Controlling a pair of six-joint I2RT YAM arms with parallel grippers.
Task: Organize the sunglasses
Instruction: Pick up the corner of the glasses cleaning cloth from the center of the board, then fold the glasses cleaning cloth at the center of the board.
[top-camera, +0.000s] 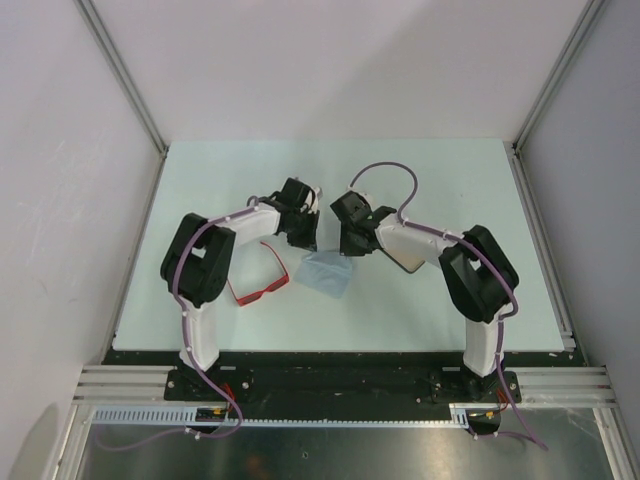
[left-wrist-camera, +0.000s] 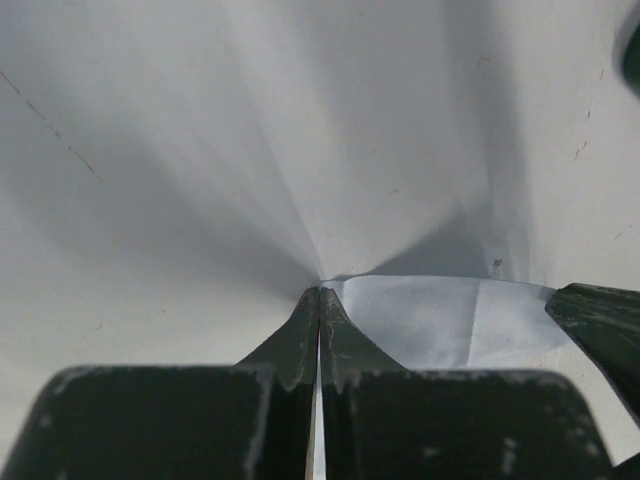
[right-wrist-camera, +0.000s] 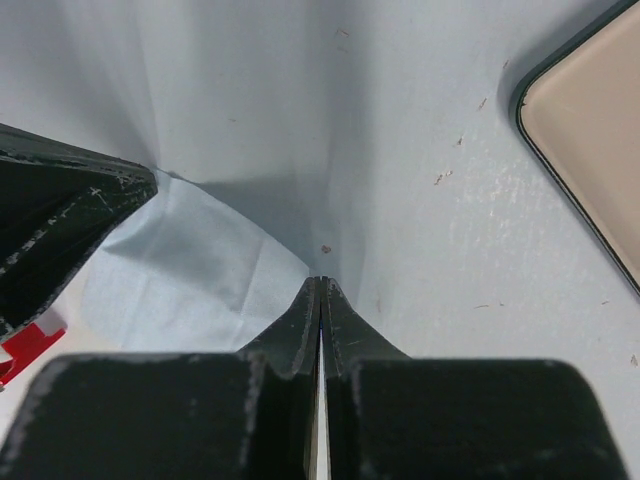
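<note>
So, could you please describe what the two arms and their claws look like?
The left arm and right arm have white links and black joints, with a thin purple cable along each. The left claw and right claw are dark, scuffed pale at the edges, tapering to narrow tips.

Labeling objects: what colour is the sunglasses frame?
The sunglasses are bright red, clearest in the top view.

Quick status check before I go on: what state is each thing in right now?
left gripper: shut on a corner of the cloth.
right gripper: shut on the neighbouring corner.
cloth: pinched along one edge by both grippers.
sunglasses: lying on the table, one arm visibly unfolded.
case: open, pale lining showing.
</note>
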